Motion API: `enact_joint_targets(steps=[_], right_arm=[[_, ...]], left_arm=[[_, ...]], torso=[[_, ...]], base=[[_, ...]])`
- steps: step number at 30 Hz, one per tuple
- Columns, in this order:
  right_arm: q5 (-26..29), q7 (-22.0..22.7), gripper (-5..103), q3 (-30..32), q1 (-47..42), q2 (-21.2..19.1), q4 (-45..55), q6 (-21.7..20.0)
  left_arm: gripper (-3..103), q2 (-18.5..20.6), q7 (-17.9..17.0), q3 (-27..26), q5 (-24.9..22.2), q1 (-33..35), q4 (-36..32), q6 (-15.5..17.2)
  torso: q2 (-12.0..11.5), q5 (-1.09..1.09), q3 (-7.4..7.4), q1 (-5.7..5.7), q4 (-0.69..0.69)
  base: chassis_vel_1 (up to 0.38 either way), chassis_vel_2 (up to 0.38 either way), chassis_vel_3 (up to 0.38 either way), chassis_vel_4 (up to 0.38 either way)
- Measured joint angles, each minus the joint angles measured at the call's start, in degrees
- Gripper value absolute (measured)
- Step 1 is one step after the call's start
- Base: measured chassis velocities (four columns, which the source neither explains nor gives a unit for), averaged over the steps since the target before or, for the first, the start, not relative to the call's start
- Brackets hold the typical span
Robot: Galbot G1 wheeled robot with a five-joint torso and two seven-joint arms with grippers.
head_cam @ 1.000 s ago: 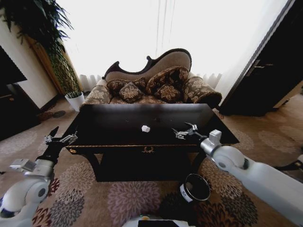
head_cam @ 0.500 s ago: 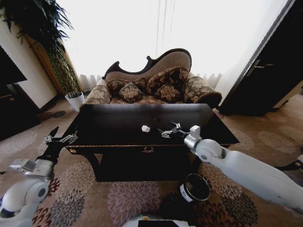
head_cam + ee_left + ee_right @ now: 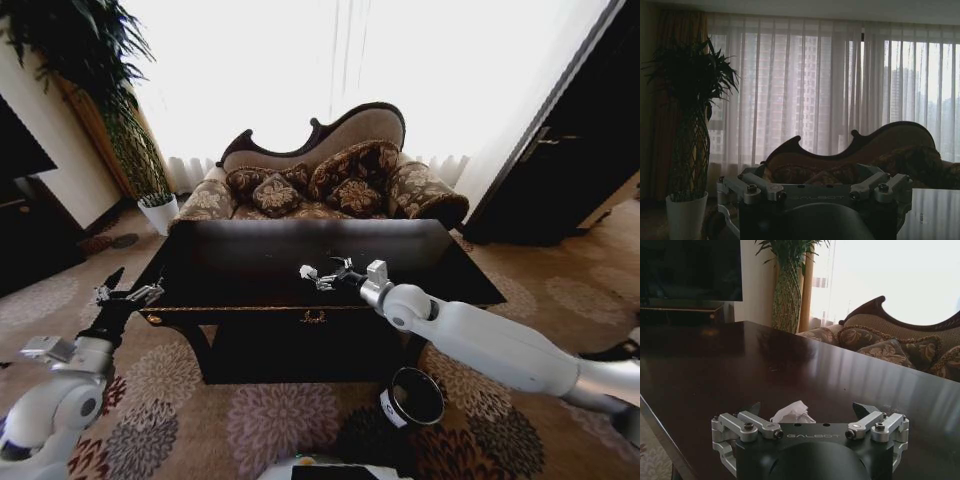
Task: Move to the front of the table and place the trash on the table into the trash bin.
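Observation:
A crumpled white paper wad, the trash (image 3: pixel 306 271), lies near the middle front of the glossy black table (image 3: pixel 240 250). My right gripper (image 3: pixel 322 276) hovers low over the table just right of the wad, open. In the right wrist view the wad (image 3: pixel 791 412) sits on the table (image 3: pixel 715 365) between the spread fingers of the right gripper (image 3: pixel 808 409), nearer one finger. The trash bin (image 3: pixel 415 397), dark and round with a pale rim, stands on the carpet below the table's front right. My left gripper (image 3: pixel 127 292) is parked off the table's left front corner, open and empty.
A patterned sofa (image 3: pixel 330 180) with cushions stands behind the table. A tall plant in a white pot (image 3: pixel 158 212) is at the back left, also in the left wrist view (image 3: pixel 686 217). A dark door is in the right wall. Flowered carpet surrounds the table.
My right arm has swept left along the table's front, from the right side up to the paper wad. The left arm has stayed where it was.

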Motion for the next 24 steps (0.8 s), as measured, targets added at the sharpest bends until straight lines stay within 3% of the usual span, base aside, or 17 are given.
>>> enact_joint_targets(steps=[10, 17, 24], right_arm=[[0.5, 0.3, 100, -2.9, 1.9, 2.6, -0.1, -0.5], [-0.1, -0.1, 100, -6.9, 5.1, 6.5, -5.2, -0.4], [-0.6, -1.2, 100, -7.4, 5.4, 7.0, -8.0, 0.1]], left_arm=[[100, 0.0, 0.0, 0.0, 0.0, 0.0, 0.0, 0.0], [100, 0.0, 0.0, 0.0, 0.0, 0.0, 0.0, 0.0], [100, 0.0, 0.0, 0.0, 0.0, 0.0, 0.0, 0.0]], torso=[[0.0, 0.0, 0.0, 0.0, 0.0], [0.0, -0.01, 0.0, 0.0, 0.01], [0.0, 0.0, 0.0, 0.0, 0.0]], base=[[0.0, 0.0, 0.0, 0.0], [0.0, 0.0, 0.0, 0.0], [0.0, 0.0, 0.0, 0.0]])
